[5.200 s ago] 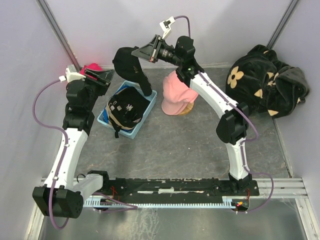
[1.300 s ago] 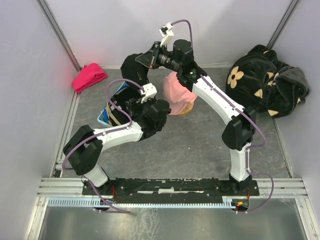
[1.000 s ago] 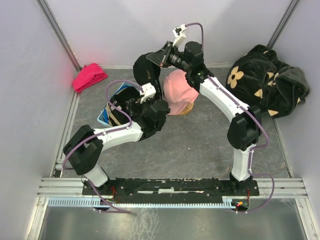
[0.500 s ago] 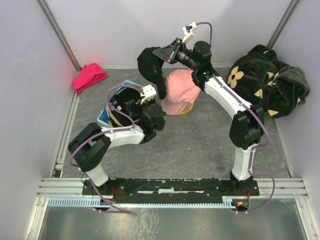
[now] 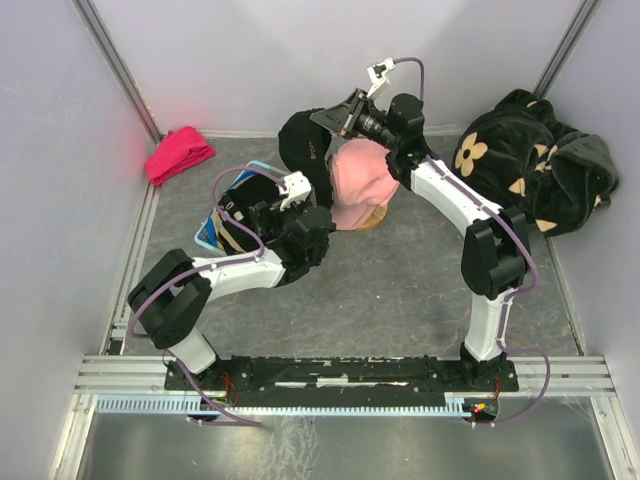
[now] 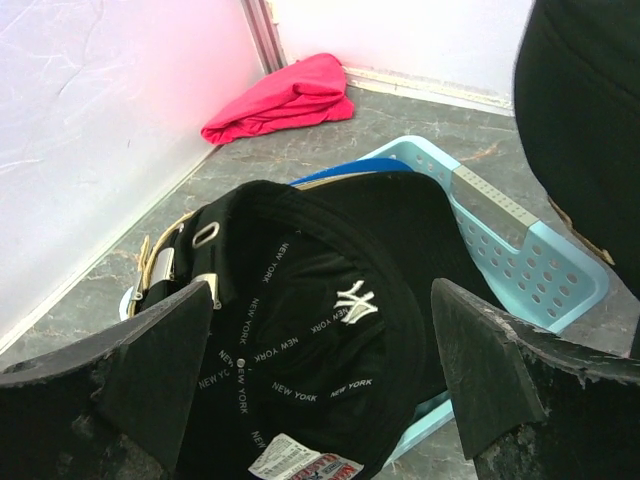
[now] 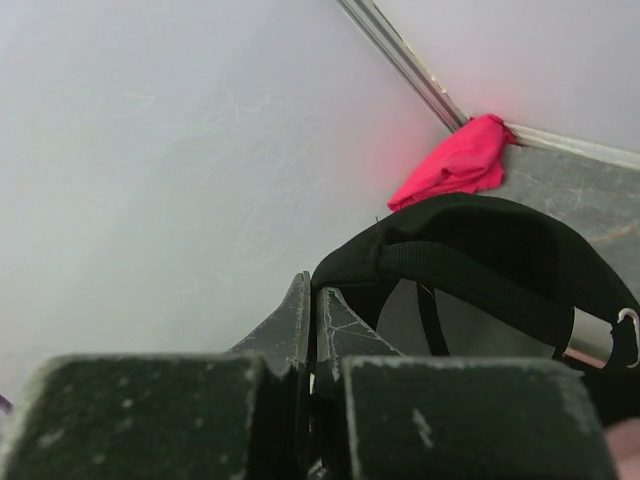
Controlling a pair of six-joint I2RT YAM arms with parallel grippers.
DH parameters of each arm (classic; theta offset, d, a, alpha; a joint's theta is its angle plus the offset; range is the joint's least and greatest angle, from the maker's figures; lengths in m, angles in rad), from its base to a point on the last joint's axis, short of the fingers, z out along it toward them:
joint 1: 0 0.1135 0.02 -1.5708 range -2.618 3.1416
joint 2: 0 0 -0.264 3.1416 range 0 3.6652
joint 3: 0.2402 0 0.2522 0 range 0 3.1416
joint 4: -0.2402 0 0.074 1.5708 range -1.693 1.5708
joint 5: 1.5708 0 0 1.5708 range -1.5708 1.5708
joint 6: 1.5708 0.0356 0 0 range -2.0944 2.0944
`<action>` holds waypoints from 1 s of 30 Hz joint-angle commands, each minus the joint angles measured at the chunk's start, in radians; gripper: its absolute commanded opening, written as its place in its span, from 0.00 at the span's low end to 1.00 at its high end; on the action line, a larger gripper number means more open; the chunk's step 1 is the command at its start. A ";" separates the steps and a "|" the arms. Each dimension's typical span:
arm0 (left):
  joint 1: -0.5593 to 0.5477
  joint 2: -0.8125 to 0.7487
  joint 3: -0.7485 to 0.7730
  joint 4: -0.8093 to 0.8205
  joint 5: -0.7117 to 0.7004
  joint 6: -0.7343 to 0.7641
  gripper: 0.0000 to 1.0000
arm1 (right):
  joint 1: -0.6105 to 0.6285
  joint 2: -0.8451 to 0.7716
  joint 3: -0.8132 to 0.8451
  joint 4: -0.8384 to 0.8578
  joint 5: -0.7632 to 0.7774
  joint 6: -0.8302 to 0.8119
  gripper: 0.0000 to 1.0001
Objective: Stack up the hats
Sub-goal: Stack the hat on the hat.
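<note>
My right gripper [image 5: 330, 120] [image 7: 318, 300] is shut on the rim of a black hat [image 5: 303, 150] [image 7: 480, 250], which hangs in the air at the left edge of the pink hat [image 5: 362, 178]. The pink hat sits on a tan hat [image 5: 372, 221]. Another black hat [image 6: 330, 320] [image 5: 250, 195], with white NEW YORK lettering, lies upside down in a light blue basket [image 6: 530, 260] [image 5: 204, 238]. Just above it my left gripper [image 6: 320, 380] [image 5: 252, 212] stands open, one finger on each side and nothing between them. A bit of bright blue [image 6: 335, 180] shows under this hat.
A red-pink cloth bundle [image 5: 179, 153] [image 6: 285, 95] [image 7: 455, 165] lies in the back left corner. Big black plush fabric with beige flowers [image 5: 530, 165] is heaped at the back right. Walls close in on three sides.
The right arm has carried the hanging black hat rightward and down to the pink hat. The left arm swung from the left wall to the basket, and its jaws have widened.
</note>
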 commanded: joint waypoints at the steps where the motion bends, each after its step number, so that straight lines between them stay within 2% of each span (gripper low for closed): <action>1: 0.005 -0.037 0.053 -0.092 -0.001 -0.142 0.97 | -0.042 -0.059 -0.048 0.151 -0.023 0.032 0.01; 19: 0.057 -0.043 0.166 -0.149 0.045 -0.180 0.98 | -0.137 -0.060 -0.183 0.381 -0.117 0.168 0.01; 26: 0.117 -0.050 0.251 -0.340 0.122 -0.365 0.99 | -0.177 -0.085 -0.276 0.457 -0.142 0.197 0.01; 30: 0.138 -0.028 0.299 -0.350 0.147 -0.363 0.99 | -0.199 -0.106 -0.338 0.504 -0.152 0.216 0.01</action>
